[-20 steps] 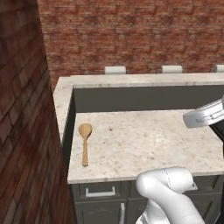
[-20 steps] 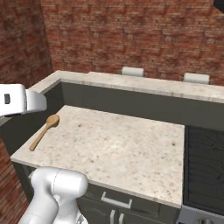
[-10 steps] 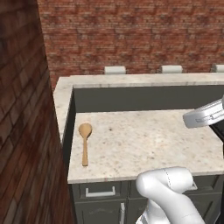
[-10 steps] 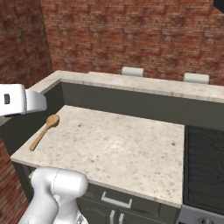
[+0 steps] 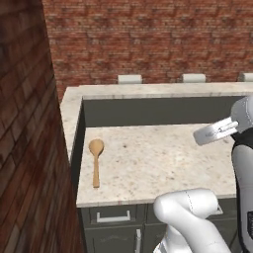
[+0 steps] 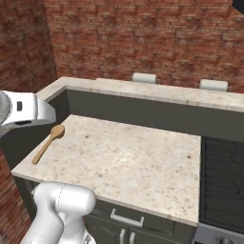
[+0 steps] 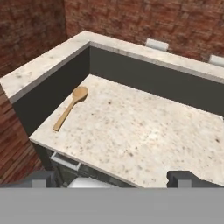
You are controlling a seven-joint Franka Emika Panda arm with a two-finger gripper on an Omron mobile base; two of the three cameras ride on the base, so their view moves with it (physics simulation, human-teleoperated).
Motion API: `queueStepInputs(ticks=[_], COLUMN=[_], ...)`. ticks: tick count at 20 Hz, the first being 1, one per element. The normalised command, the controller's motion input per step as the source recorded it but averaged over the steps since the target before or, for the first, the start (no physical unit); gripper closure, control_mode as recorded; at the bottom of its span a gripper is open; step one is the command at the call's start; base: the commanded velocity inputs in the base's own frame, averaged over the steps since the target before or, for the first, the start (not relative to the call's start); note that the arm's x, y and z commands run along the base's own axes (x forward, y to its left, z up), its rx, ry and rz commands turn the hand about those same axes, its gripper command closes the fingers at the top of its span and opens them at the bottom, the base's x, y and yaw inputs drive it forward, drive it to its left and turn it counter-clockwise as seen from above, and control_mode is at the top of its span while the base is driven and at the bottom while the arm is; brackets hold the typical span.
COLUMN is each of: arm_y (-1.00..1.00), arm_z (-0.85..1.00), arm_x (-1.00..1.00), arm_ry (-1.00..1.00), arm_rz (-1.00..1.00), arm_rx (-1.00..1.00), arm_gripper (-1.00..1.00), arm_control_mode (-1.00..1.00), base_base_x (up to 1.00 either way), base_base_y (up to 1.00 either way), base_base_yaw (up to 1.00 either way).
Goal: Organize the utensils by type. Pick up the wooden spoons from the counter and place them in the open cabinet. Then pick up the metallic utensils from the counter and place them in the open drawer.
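Wooden spoon (image 7: 70,107) lies on counter (image 7: 144,131); hand view adds spread tool (image 7: 111,178) tips.

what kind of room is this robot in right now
Most likely a kitchen, a rendered one. A speckled stone counter sits over dark cupboards with bar handles, a wooden spoon lies on it, and what looks like a stovetop adjoins it, with brick walls around.
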Motion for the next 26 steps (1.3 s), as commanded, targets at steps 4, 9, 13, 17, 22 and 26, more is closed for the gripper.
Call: queueStepInputs(ticks=[4,9,13,17,22,26], arm_y=[0.33,0.13,0.01,0.24,0.4,0.11], arm_z=[-0.58,-0.55,-0.39,-0.43,-0.34,-0.22], arm_x=[0.64,0.45,0.11,0.36,0.46,0.15], arm_ry=[0.18,0.21,0.25,0.09,0.0,0.08], arm_rz=[0.0,0.0,0.01,0.0,-0.01,0.0], arm_rx=[0.0,0.0,0.0,0.0,0.0,0.02], arm_gripper=[-1.0,-1.0,-1.0,-1.0,-1.0,-1.0], arm_control_mode=[-1.0,-1.0,-1.0,-1.0,-1.0,-1.0], base_base_x=[0.0,0.0,0.0,0.0,0.0,0.0], base_base_y=[0.0,0.0,0.0,0.0,0.0,0.0], base_base_yaw=[0.0,0.0,0.0,0.0,0.0,0.0])
